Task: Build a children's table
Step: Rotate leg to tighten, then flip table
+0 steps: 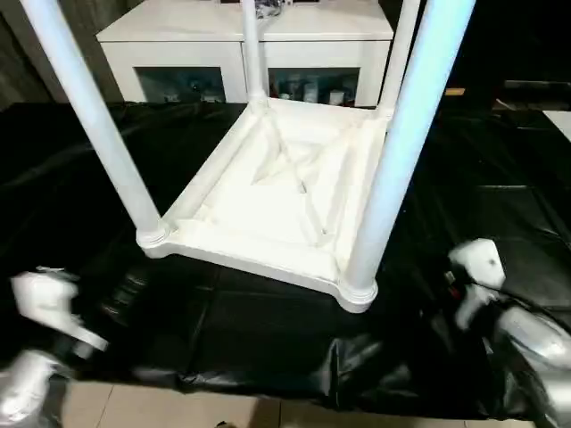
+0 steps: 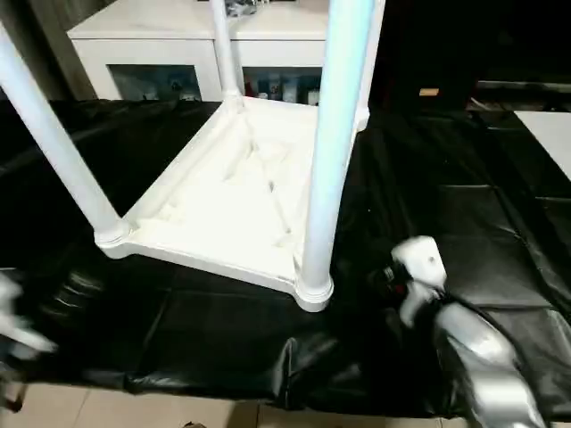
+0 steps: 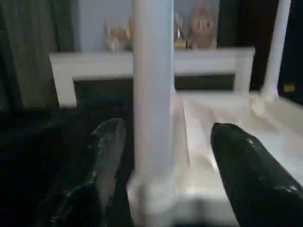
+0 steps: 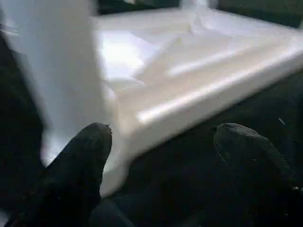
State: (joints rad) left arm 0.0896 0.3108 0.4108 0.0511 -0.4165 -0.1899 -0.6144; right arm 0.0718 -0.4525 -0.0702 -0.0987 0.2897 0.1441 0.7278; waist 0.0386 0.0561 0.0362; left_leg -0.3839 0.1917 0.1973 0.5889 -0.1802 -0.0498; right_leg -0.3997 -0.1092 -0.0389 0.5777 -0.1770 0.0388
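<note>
A white children's table lies upside down on a black sheet (image 1: pixel 464 169) spread over the work surface, its tabletop (image 1: pixel 285 192) flat on the sheet with the ribbed underside facing up; four white legs stand upright in the rounded corner sockets, the near left leg (image 1: pixel 94 120) and near right leg (image 1: pixel 406 147) rising out of the top of the head camera's picture, the far left leg (image 1: pixel 252 53) and far right leg (image 1: pixel 399 53) behind them; the near edge of the tabletop sits a little back from the front edge of the sheet, below which a strip of pale floor (image 1: pixel 134 406) shows. The left gripper (image 3: pixel 163 161) has its two black fingers spread apart on either side of the near left leg without clamping it, one finger (image 3: pixel 102 156) to one side and the other well clear of the tube, so it holds nothing. The right gripper (image 4: pixel 161 156) is also spread wide and empty, its fingers (image 4: pixel 83 161) hovering just before the near right corner of the tabletop, beside the foot of the leg there. Both silver forearms sit low at the front, the left one (image 1: pixel 40 357) and the right one (image 1: pixel 526 352), either side of the table. Behind the sheet stands a white cabinet (image 1: pixel 245 40) with glass doors.
</note>
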